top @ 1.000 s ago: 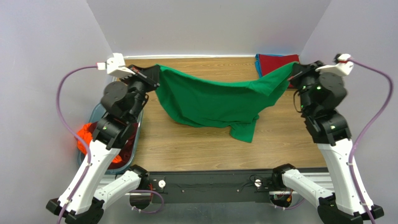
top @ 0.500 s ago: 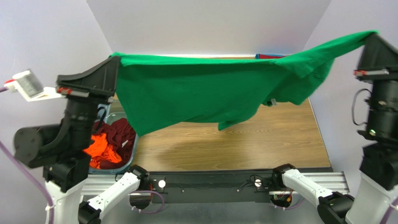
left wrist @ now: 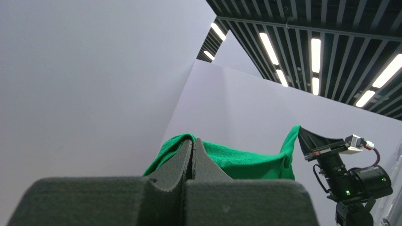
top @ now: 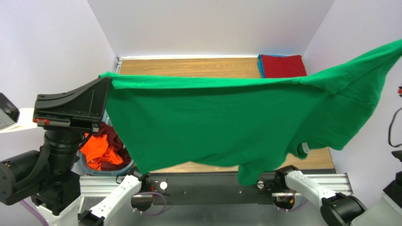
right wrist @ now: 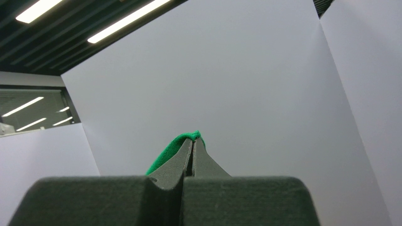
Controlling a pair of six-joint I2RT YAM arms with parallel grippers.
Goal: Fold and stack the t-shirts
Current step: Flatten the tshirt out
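Note:
The bright green t-shirt (top: 226, 122) hangs spread wide in the air between my two grippers, its lower edge over the table's front edge, its white tag (top: 305, 148) at lower right. My left gripper (top: 106, 80) is shut on its left top corner; in the left wrist view the gripper (left wrist: 192, 140) pinches green cloth (left wrist: 236, 162). My right gripper (right wrist: 193, 140) is shut on the other corner (right wrist: 167, 157); it is out of the top view and shows in the left wrist view (left wrist: 302, 131). A folded red shirt (top: 283, 66) lies on a teal-blue one (top: 260, 66) at the back right.
A translucent bluish tub (top: 123, 165) at the table's left front holds an orange shirt (top: 99, 153) and a dark maroon shirt (top: 112, 136). White walls close in the wooden table (top: 188, 68) on three sides. The hanging shirt hides most of the tabletop.
Both arms have risen high and toward the camera, lifting the green shirt off the table and stretching it out. The right gripper has left the top view.

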